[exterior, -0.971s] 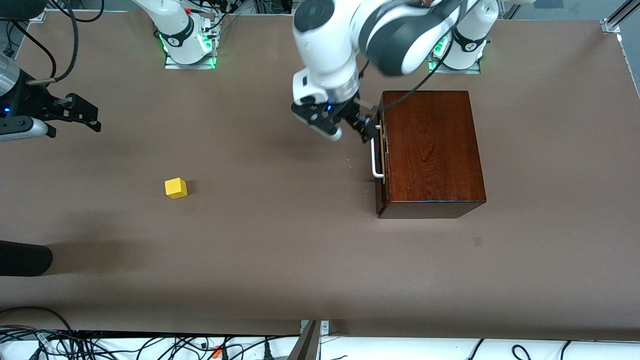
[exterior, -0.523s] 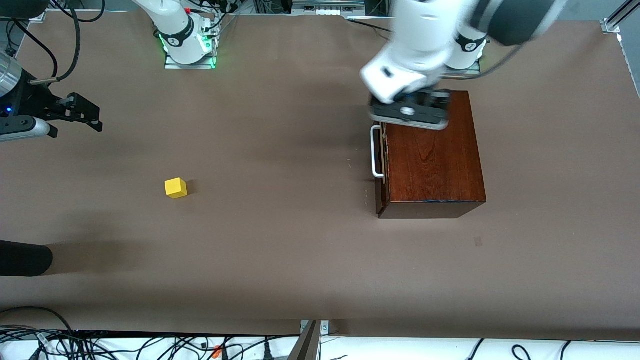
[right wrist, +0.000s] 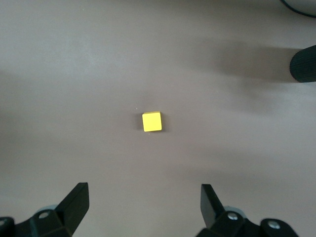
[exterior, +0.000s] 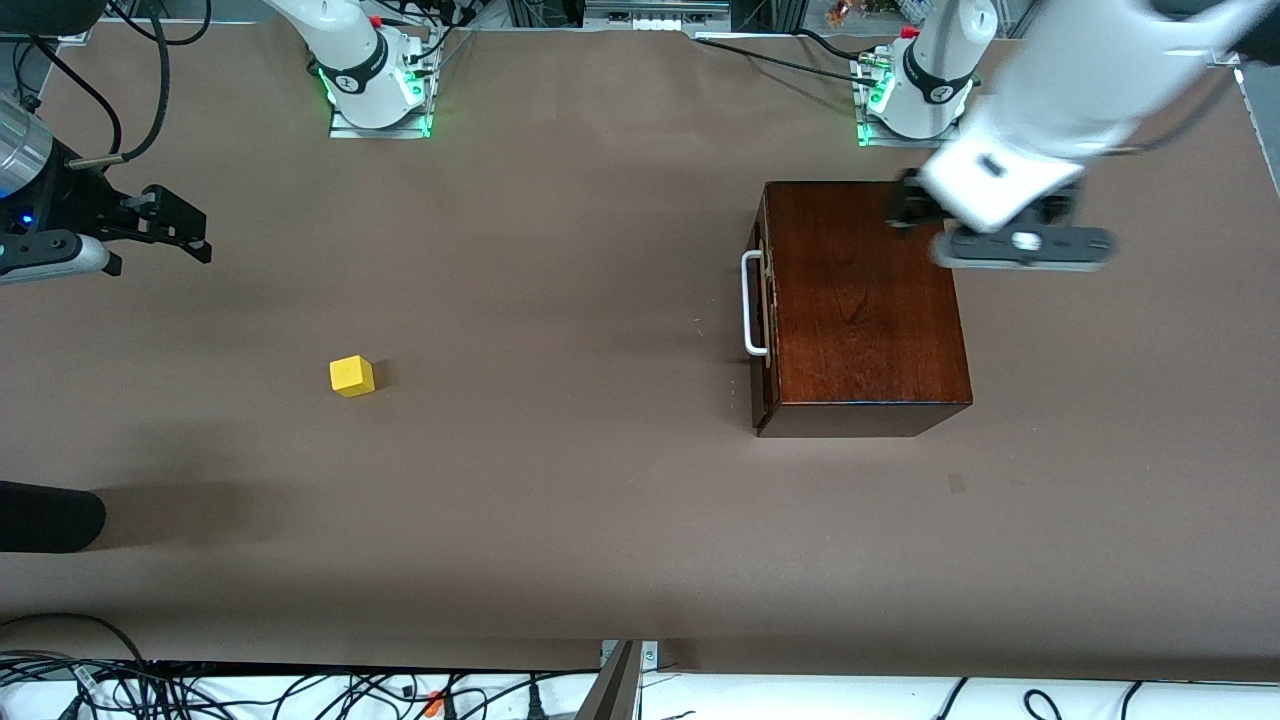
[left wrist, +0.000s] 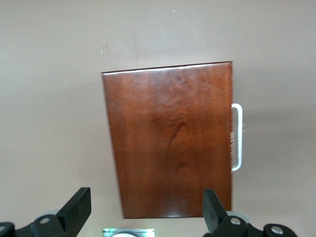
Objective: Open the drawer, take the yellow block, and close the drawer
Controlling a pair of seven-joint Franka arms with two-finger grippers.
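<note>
On brown table: yellow block, shut drawer.

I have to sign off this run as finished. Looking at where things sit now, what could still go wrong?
The drawer looks shut. The left gripper, open, hangs above the wooden box and might clip it if lowered. The yellow block lies loose on the table.

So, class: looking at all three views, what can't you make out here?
- Inside of the drawer: shut into the wooden box in the front and left wrist views.
- Left gripper: motion-blurred in the front view.
- Dark object at the front view's edge: cut off, unidentifiable.
- Right arm: cut by the edge.
</note>
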